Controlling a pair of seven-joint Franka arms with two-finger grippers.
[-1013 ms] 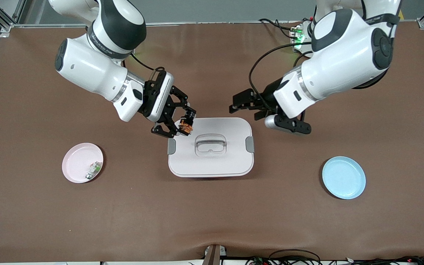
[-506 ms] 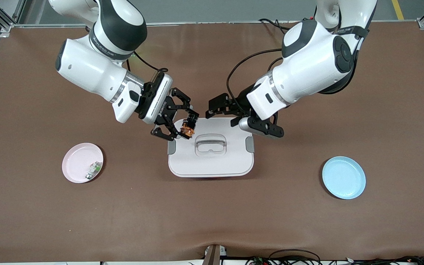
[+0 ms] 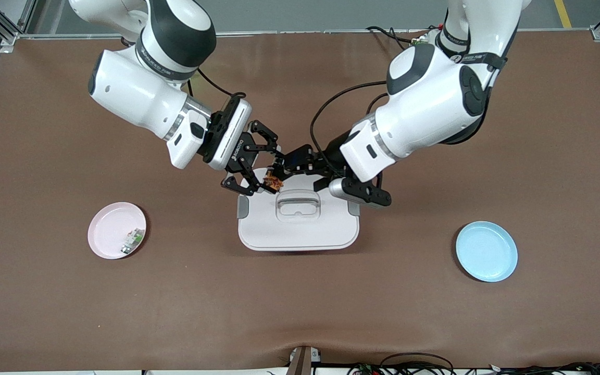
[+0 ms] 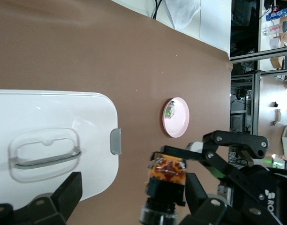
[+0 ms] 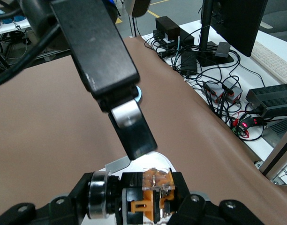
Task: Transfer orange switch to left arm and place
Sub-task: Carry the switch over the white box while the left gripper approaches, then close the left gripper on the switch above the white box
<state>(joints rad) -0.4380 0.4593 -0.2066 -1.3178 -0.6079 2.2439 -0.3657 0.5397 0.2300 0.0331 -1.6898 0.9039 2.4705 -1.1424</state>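
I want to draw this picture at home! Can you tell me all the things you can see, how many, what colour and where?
orange switch: one, orange and black, held over the box
box: one, white with grey handle and clasps, middle of table
pink plate: one, toward the right arm's end
white-and-green component: one, on the pink plate
blue plate: one, toward the left arm's end
table: one, brown
right tool: black, shut on the orange switch
left tool: black, open, beside the switch

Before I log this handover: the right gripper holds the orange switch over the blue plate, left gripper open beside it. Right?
Not quite. The right gripper holds the switch over the box, not the blue plate, which sits toward the left arm's end. The front view shows it. The left gripper is open beside it.
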